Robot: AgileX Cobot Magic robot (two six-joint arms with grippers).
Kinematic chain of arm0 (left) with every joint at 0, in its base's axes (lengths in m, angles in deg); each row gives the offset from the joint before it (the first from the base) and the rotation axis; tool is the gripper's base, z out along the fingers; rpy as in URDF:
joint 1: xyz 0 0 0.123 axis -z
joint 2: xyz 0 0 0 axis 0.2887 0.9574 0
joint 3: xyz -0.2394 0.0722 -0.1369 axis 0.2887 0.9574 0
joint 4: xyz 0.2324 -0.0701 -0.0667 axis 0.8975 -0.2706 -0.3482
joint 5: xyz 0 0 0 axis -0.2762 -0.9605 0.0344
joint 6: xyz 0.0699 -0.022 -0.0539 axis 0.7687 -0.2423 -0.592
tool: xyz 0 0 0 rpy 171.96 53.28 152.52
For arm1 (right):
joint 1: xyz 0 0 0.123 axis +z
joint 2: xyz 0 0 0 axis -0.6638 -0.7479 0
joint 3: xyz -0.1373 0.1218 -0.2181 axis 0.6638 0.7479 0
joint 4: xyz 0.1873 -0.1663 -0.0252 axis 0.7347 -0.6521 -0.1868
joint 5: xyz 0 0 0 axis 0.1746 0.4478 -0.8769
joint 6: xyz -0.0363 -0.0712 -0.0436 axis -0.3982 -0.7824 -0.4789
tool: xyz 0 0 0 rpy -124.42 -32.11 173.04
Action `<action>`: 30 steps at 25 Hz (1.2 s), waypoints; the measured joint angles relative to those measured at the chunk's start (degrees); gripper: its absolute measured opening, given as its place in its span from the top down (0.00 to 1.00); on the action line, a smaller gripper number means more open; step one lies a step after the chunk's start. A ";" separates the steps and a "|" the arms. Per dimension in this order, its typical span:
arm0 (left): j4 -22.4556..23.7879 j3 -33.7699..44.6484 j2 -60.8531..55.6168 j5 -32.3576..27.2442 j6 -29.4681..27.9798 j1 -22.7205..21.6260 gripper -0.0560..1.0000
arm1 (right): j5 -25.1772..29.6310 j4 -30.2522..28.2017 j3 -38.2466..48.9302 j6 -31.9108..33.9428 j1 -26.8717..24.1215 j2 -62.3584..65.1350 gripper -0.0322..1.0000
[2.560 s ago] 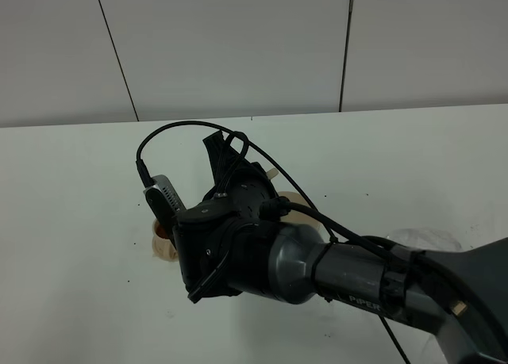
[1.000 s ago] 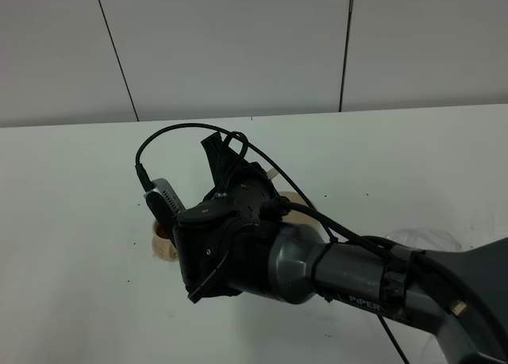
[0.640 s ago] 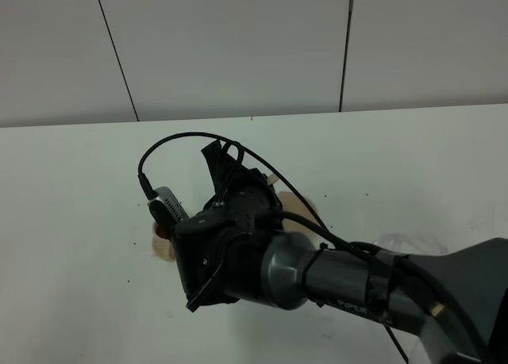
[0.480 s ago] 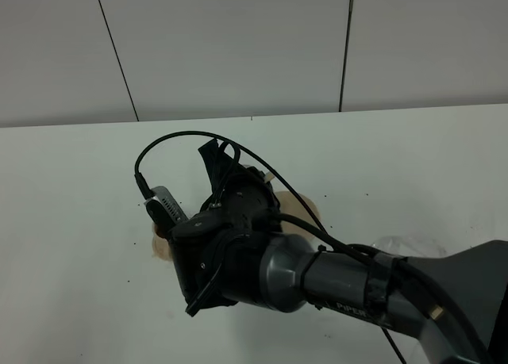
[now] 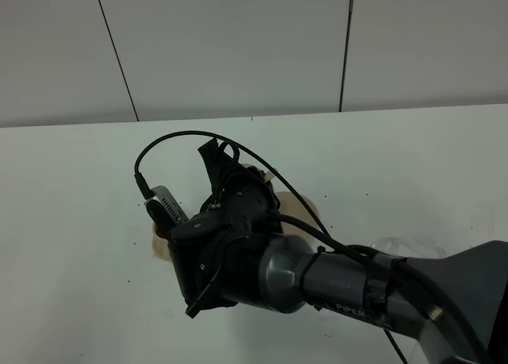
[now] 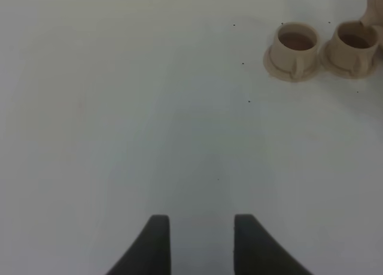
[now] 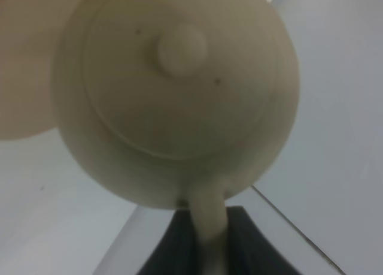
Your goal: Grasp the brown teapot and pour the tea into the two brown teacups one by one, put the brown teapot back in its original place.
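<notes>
The brown teapot (image 7: 179, 89) fills the right wrist view, seen lid-on with its knob toward the camera. My right gripper (image 7: 206, 230) is shut on its loop handle. In the exterior view my right arm (image 5: 246, 253) covers the teapot, and only a tan sliver (image 5: 308, 211) shows beside it. The two brown teacups (image 6: 293, 42) (image 6: 354, 44) stand side by side on small saucers, and both look dark inside. A tan tip of the teapot (image 6: 376, 8) hangs just over the second cup. One cup (image 5: 161, 243) peeks out beside the arm. My left gripper (image 6: 202, 245) is open, low over bare table, far from the cups. The original place is hidden.
A white table (image 5: 71, 189) runs back to a grey panelled wall (image 5: 238, 47). A crumpled clear plastic piece (image 5: 413, 245) lies on the table near the right arm.
The right arm with the teapot has shifted slightly left and toward the cups over the last second. It now hides more of the cup. The left gripper's earlier state is not shown.
</notes>
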 joint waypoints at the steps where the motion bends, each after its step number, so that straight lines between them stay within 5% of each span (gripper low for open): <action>1: 0.00 0.00 0.00 0.00 0.00 0.00 0.64 | 0.07 -0.05 0.00 0.00 0.00 0.00 0.88; 30: 0.00 0.00 0.00 0.00 0.00 0.00 0.64 | 0.86 -0.85 0.00 0.00 0.59 0.00 0.88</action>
